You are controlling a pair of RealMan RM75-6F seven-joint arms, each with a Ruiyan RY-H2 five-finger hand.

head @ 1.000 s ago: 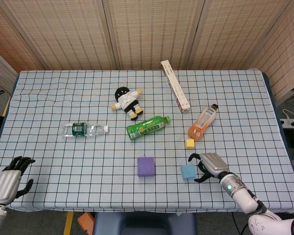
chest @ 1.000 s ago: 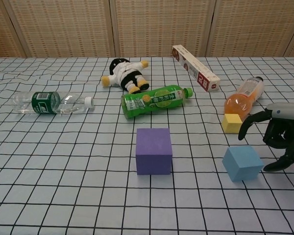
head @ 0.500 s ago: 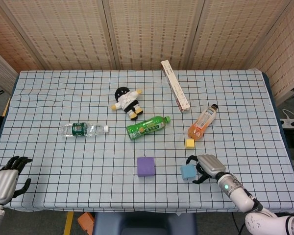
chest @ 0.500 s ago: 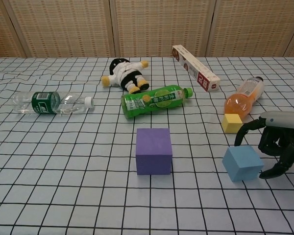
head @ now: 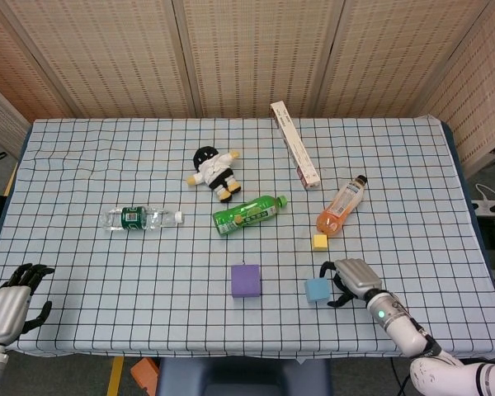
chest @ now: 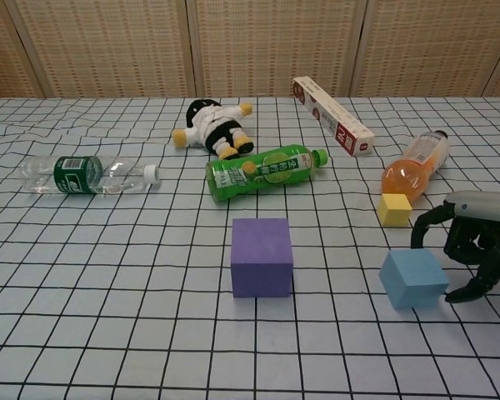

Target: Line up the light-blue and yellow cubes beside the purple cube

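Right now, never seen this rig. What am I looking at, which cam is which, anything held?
It is a two-armed robot with five-finger hands at a table. One picture looks down from its head, the other looks forward from its chest.

On the checked cloth lie a purple cube, a blue cube, a yellow cube, a green bottle, an orange bottle, a water bottle, a doll and a long box.

The right hand sits just right of the blue cube, fingers curled toward it, not lifting it. The left hand rests open at the near left edge. Nothing is held.
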